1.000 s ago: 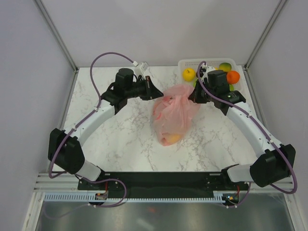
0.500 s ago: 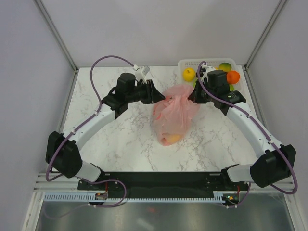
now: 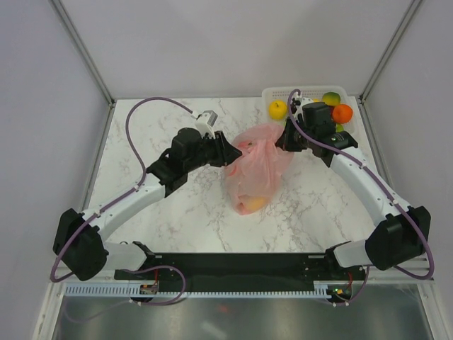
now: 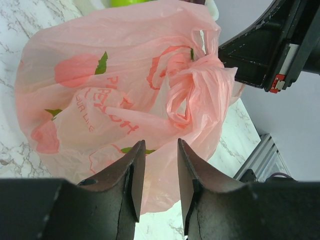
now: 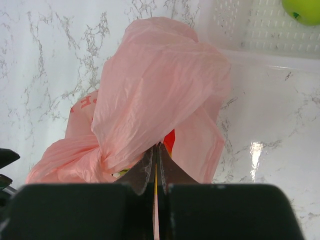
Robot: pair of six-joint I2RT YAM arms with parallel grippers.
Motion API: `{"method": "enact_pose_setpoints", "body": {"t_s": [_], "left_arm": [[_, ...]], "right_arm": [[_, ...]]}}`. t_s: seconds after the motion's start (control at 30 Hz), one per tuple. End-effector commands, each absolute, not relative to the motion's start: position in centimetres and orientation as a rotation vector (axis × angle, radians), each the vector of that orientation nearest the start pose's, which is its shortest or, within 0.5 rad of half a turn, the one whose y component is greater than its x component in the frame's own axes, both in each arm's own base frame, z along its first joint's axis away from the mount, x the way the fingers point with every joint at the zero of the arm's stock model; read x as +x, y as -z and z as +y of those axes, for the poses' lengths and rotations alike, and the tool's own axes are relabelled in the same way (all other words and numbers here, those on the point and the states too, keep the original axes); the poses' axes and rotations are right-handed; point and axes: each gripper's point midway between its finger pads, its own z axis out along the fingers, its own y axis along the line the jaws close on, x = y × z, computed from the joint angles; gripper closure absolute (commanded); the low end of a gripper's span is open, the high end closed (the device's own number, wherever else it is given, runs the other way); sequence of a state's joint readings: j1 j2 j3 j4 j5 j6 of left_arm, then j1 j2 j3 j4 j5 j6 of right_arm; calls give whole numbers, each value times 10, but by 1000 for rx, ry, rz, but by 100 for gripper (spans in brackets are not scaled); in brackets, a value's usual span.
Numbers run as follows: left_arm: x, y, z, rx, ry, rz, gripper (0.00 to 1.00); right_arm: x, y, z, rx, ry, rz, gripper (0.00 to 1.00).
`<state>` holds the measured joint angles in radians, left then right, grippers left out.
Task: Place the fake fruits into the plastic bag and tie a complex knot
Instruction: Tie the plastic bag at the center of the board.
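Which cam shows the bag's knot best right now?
Left wrist: the knot sits close, centred and unobstructed, twisted folds clear. Right wrist shows only its bunched edge, low left, beside the billowing plastic bag. Top external shows just a tiny pink bunch.

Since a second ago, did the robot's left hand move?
Yes. The left hand slid toward the arms' bases, away from the marble table's far edge, and its jaws opened next to the pink plastic bag.
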<state>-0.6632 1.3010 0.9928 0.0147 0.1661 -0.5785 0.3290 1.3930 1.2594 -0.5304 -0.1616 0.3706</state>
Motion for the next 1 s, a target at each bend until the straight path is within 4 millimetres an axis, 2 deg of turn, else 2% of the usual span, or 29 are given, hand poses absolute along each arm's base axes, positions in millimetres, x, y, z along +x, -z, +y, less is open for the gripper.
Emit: {"method": "enact_pose_setpoints", "body": {"t_s": [0.0,0.47,0.97], "left_arm": [[309,-258,-311,192,1009,1908,61],[299,-244,-348,258,1057,1935,64],[283,-254,-373,291,1035,1875,65]], "right_arm": [[371,-238,170,-26,-571,2221,100],[376,-239,172,-11,-574,2210,100],[378,-236,174,-5,-587,2210,100]]}}
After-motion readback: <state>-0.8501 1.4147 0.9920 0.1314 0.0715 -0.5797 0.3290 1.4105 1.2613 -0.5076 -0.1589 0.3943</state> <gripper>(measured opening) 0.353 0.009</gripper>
